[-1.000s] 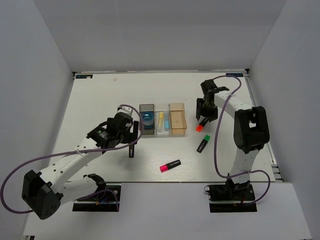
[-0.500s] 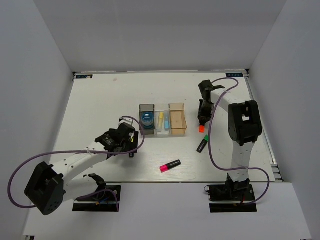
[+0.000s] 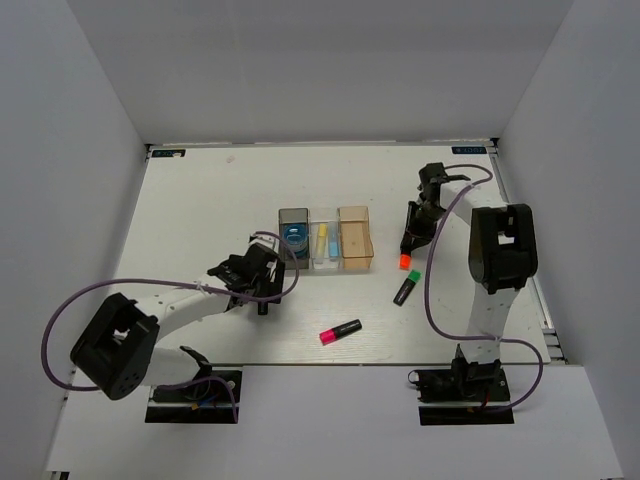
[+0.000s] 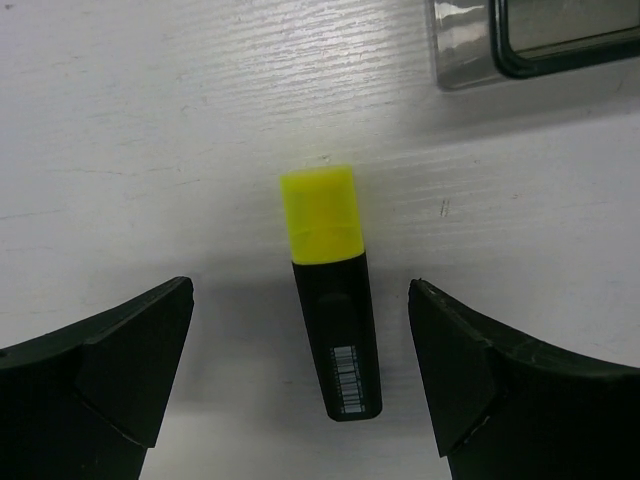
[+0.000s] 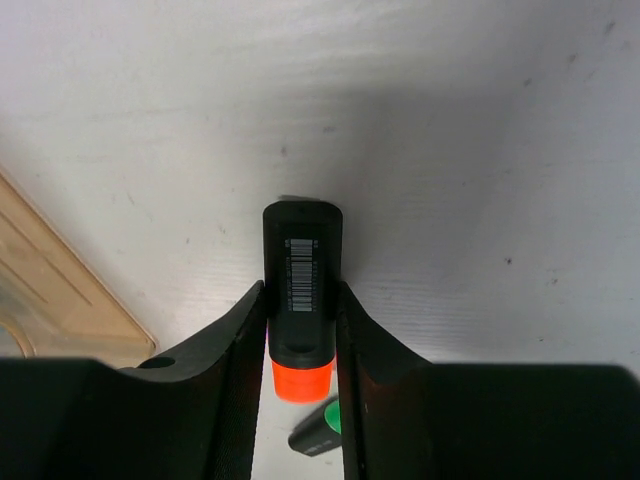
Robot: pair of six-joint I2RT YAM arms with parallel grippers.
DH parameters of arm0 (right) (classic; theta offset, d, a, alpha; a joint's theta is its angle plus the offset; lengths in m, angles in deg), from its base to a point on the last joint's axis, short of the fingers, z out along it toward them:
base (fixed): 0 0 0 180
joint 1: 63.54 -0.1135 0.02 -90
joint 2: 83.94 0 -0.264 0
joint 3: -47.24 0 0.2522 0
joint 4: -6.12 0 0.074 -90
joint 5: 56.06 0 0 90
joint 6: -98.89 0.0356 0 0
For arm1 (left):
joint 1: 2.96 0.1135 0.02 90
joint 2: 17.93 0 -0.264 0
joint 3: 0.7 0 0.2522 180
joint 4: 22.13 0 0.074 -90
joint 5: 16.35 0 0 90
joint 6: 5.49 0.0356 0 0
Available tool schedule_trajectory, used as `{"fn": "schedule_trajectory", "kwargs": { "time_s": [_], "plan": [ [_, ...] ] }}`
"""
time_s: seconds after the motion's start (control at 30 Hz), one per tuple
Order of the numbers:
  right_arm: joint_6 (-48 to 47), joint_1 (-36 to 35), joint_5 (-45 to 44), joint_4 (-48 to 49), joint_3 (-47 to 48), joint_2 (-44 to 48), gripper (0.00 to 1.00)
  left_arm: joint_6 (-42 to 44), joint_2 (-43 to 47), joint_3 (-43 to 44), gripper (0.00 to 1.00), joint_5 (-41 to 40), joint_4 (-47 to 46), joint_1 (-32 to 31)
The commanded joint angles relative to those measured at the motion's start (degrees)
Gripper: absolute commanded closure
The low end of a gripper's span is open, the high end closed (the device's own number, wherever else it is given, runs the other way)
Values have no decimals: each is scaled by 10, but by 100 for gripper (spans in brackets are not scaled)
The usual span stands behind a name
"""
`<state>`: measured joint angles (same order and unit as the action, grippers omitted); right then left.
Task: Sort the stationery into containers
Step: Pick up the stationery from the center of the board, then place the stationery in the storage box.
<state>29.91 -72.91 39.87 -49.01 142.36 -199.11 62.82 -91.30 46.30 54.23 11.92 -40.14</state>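
White links, black joints on left arm (image 3: 178,304) and right arm (image 3: 483,312); left gripper (image 4: 300,295) and right gripper (image 5: 300,290) black too. Purple cable (image 3: 427,300) loops off each (widest toward 9 o'clock).

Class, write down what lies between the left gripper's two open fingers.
A yellow-capped highlighter lies between the fingers of the left gripper, touching neither; the left wrist view shows it.

Only a sliver of the green-capped highlighter (image 5: 318,430) showed below the orange-capped highlighter (image 5: 302,270) — the orange-tan bin (image 5: 60,290) ran off the left edge, and in the left wrist view the smoky grey bin (image 4: 545,45) off the top.
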Motion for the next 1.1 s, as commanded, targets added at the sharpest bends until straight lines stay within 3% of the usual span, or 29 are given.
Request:
{"fn": "schedule_trajectory", "kwargs": {
  "time_s": [0.0, 0.13, 0.17, 0.3, 0.47, 0.5, 0.7, 0.87, 0.93, 0.97, 1.07],
  "plan": [
    [-56, -2, 57, 0, -11, 47, 100, 8, -23, 24, 2, 16, -26, 7],
    [-102, -5, 88, 22, -14, 114, 100, -4, -46, 28, 6, 19, -27, 5],
    [-111, -8, 132, 29, -15, 124, 100, -9, -49, 25, 7, 18, -30, 5],
    [-146, -32, 194, 40, 12, 162, 100, -16, -58, 17, 21, 15, -40, 5],
    [-127, -63, 227, 33, 58, 130, 100, -27, -68, 10, 36, 17, -41, 3],
    [-123, -71, 232, 30, 67, 110, 100, -30, -69, 6, 42, 17, -53, -2],
    [-106, -129, 180, 17, 127, 39, 100, -39, -66, -4, 51, 8, -39, -11],
    [-102, -150, 140, 17, 143, 13, 100, -38, -57, -11, 79, 7, -29, -10],
    [-102, -157, 130, 10, 156, 5, 88, -36, -49, -12, 91, 8, -24, -12],
    [-105, -159, 129, 8, 161, 1, 71, -34, -47, -12, 95, 7, -22, -10],
    [-113, -164, 114, 3, 157, 8, 44, -36, -21, -14, 99, 7, -10, -12]
  ]
}}
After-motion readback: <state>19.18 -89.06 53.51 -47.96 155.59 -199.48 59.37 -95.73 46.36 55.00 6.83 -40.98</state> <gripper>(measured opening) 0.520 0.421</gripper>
